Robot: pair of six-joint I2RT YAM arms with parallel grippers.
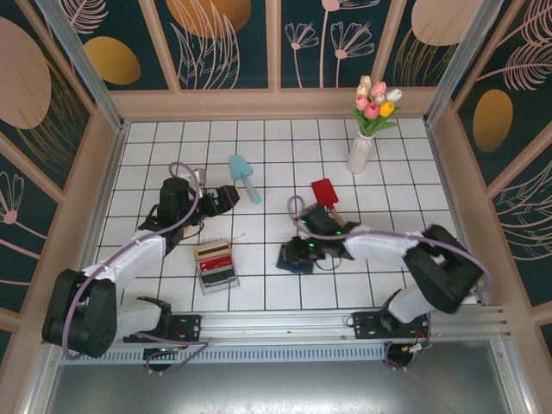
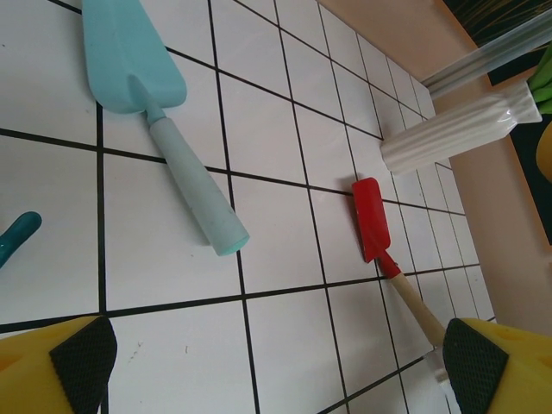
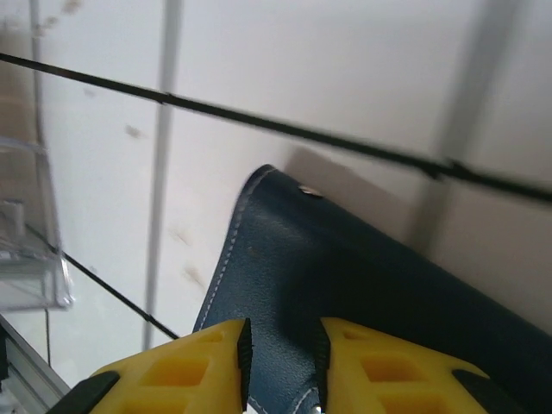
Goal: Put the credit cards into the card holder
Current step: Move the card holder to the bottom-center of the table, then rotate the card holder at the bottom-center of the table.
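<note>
The navy-blue card holder lies on the white tiles right of centre. My right gripper is down on it. In the right wrist view the yellow fingers pinch a fold of the card holder's blue stitched leather, with a small metal snap near its corner. The credit cards stand in a clear slotted rack: a gold-tan card, a red card and a black card. My left gripper hovers open above bare tiles, its fingers wide apart.
A teal toy shovel and a red toy shovel lie behind the arms. A white vase of tulips stands at the back right. The clear rack's edge is left of the card holder.
</note>
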